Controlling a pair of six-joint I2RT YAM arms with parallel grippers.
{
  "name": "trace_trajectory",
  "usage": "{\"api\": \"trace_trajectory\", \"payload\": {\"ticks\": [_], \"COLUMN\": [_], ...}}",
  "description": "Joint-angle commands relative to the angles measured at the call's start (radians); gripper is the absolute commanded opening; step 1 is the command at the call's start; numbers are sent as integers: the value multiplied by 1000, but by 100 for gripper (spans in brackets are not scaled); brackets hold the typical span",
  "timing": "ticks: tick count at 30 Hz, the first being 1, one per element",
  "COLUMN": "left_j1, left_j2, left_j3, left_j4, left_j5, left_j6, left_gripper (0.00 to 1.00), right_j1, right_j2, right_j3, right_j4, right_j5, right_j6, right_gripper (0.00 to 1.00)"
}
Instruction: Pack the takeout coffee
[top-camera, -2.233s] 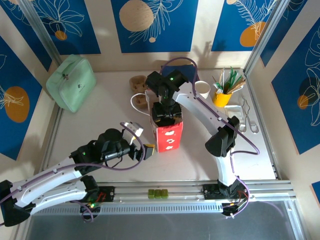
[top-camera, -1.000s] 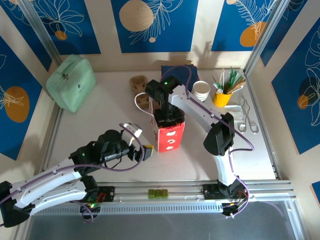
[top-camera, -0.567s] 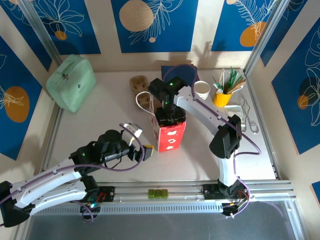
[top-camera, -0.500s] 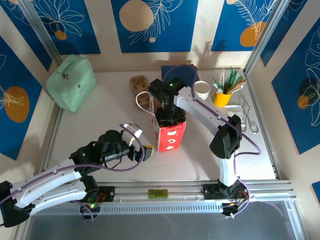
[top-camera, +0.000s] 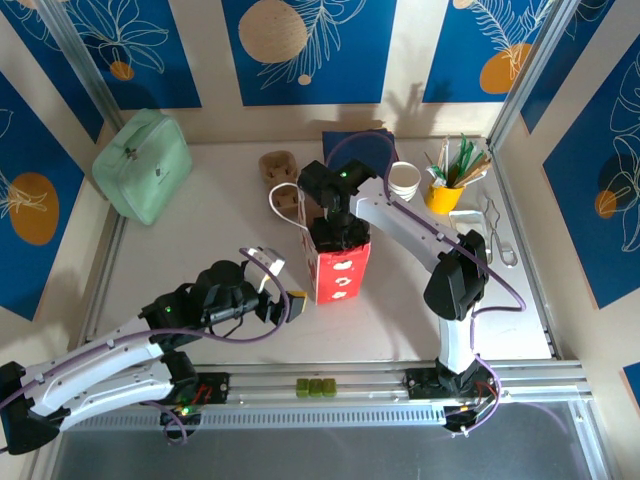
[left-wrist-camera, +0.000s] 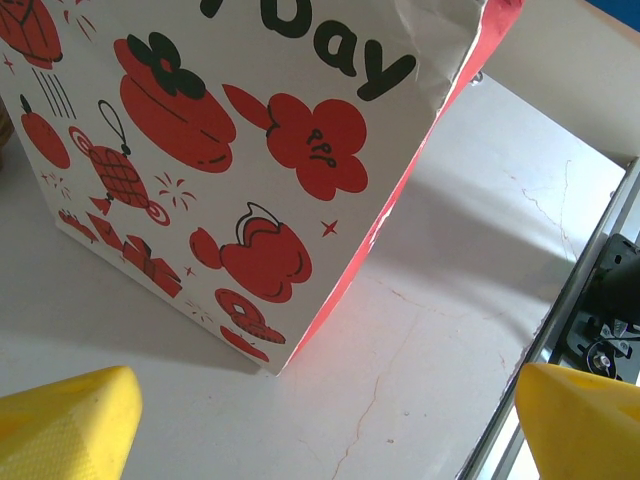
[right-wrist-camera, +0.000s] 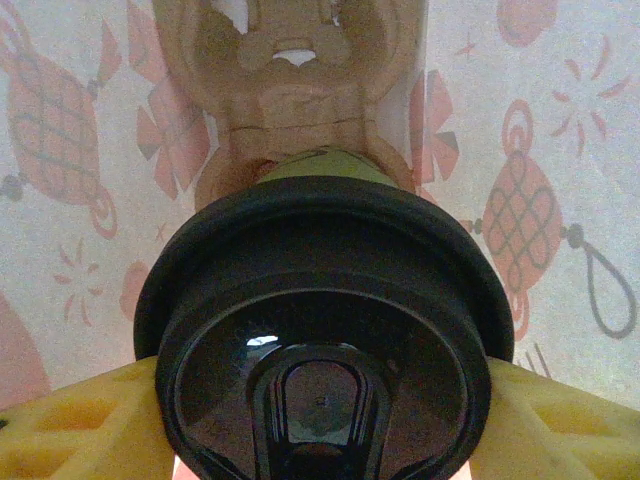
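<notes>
Item: cup, green, black lid, pinched at its sides by the right hand, a yellow finger showing on either side of the lid. Position: inside the bag, hanging from the hand above a cardboard carrier that lies straight below it on the bag's floor; printed bag walls stand close on both sides of the hand. Whether the cup's base touches the carrier cannot be told. Left hand: fingers spread wide, nothing between them, well above the surface, with the bag's near bottom corner just ahead of it. Change over the last two seconds: the right wrist has shifted slightly over the bag's mouth and its elbow has swung a little outward; bag and left hand have kept their places. Judgement: the cup is past the bag's rim and the packing is well along. What is left seems to be seating it in the carrier and letting go. Risk: a tilted cup could catch the carrier's edge.
</notes>
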Motion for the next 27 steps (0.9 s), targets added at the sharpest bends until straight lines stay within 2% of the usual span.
{"api": "trace_trajectory", "payload": {"ticks": [1,27], "left_j1": [-8,-7], "left_j2": [1,10], "left_j3": [-11,1], "left_j4": [13,16], "left_j5": [-13,-17], "left_j6": [-13,-2], "left_gripper": [96,96], "right_j1": [0,2], "right_j2": [-32,-18], "right_j3": [-11,12], "right_j4": [1,-23], "right_j5": [10,5], "right_j6": [1,-2], "right_gripper": [65,65]}}
